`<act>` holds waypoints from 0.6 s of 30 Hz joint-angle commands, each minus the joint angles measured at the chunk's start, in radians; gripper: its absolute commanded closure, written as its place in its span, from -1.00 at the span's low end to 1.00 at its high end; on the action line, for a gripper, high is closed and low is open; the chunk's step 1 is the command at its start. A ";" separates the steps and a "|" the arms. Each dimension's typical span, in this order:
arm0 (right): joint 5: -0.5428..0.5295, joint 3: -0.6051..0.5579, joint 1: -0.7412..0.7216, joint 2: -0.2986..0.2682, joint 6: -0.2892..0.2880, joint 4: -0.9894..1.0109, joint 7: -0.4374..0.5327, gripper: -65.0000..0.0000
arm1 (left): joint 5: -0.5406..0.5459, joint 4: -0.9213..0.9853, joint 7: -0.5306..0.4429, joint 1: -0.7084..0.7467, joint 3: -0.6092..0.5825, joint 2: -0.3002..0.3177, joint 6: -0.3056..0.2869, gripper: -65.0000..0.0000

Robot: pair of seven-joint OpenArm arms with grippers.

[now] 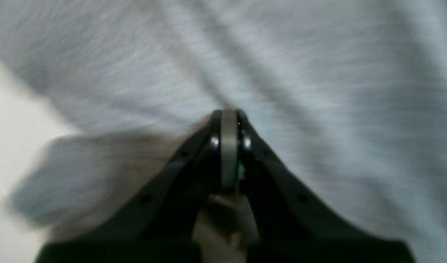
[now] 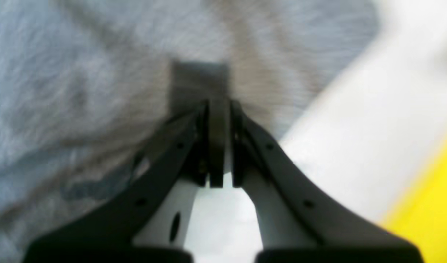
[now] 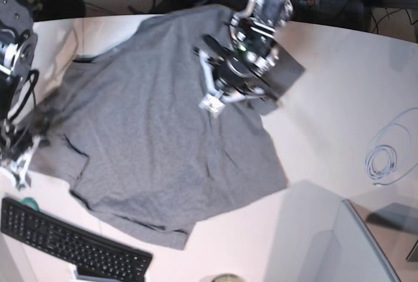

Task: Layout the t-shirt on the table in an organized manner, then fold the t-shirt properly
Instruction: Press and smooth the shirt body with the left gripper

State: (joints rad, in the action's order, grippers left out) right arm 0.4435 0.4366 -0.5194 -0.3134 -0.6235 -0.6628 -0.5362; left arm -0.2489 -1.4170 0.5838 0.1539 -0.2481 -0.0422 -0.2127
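Pinching grey cloth, the left gripper (image 1: pixel 228 114) has its jaws closed on the t-shirt (image 3: pixel 150 132) near the garment's middle. The right gripper (image 2: pixel 219 104) has jaws clamped on the shirt's edge at the side nearest the keyboard (image 3: pixel 72 243). The shirt lies spread and wrinkled across the table (image 3: pixel 339 112), above the keyboard.

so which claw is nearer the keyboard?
Right. The right claw sits at the t-shirt's edge just above the keyboard; the left claw is over the shirt's middle, much farther away.
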 commanded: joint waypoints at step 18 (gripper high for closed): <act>0.051 -0.115 0.660 0.422 -0.075 -1.020 -0.325 0.93 | 0.006 0.288 -0.043 -0.452 0.014 0.011 0.014 1.00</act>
State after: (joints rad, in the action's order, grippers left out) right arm 0.4980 0.3202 0.1543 0.1066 -0.7044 -1.6649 -0.8715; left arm -0.2432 -1.1027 0.5636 -0.2806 -0.2333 -0.0231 -0.2081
